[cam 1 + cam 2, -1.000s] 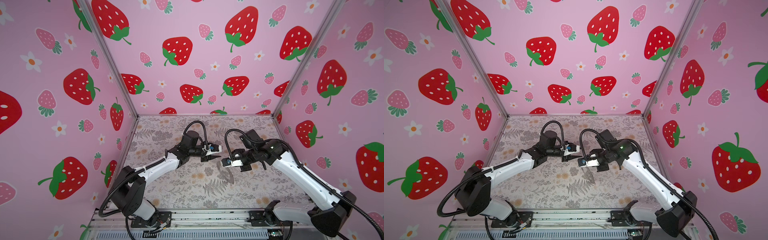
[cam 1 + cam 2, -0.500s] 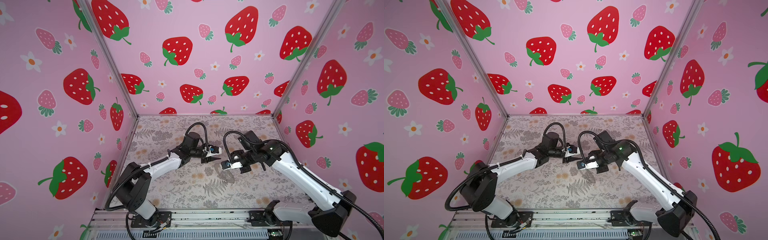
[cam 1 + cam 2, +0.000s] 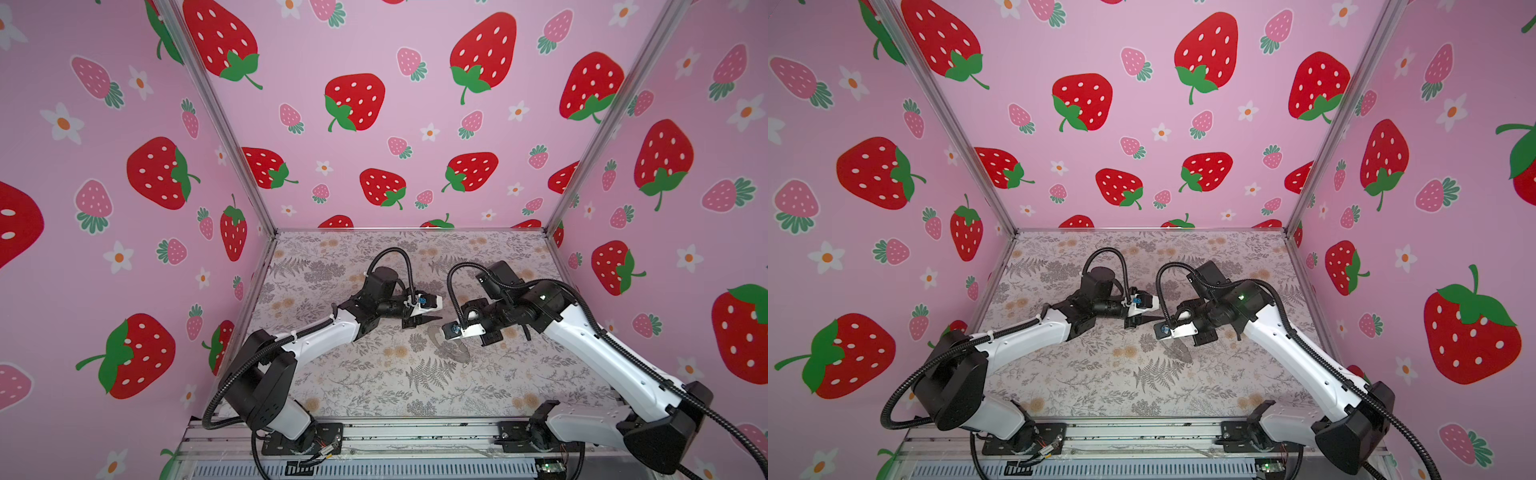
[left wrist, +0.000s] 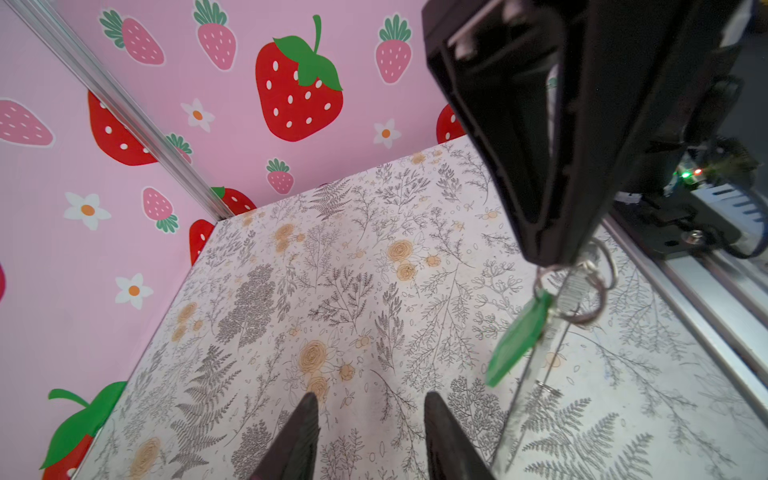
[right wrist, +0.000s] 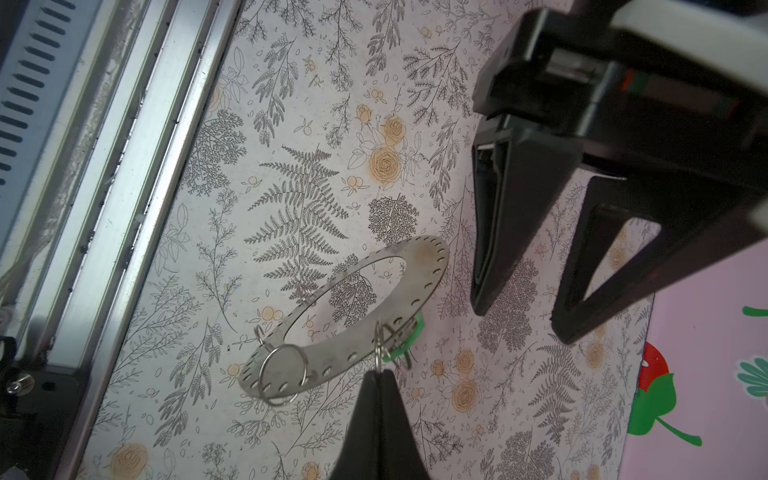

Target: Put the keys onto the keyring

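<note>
Right claw, clamped on keyring rim loop, holds it aloft, key dangling, apparently for access; left claw waits parted, empty, at ten o'clock.

White-shelled arms — black ribbed cables

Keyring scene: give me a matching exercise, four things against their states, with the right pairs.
Things:
1. left gripper
2. right gripper
3. keyring
4. key tag

States:
A. shut on the keyring's edge
B. green, dangling at the keyring's edge
C. open, empty
D. grey, hanging tilted in the air

Pairs: 1-C, 2-A, 3-D, 4-B.
</note>
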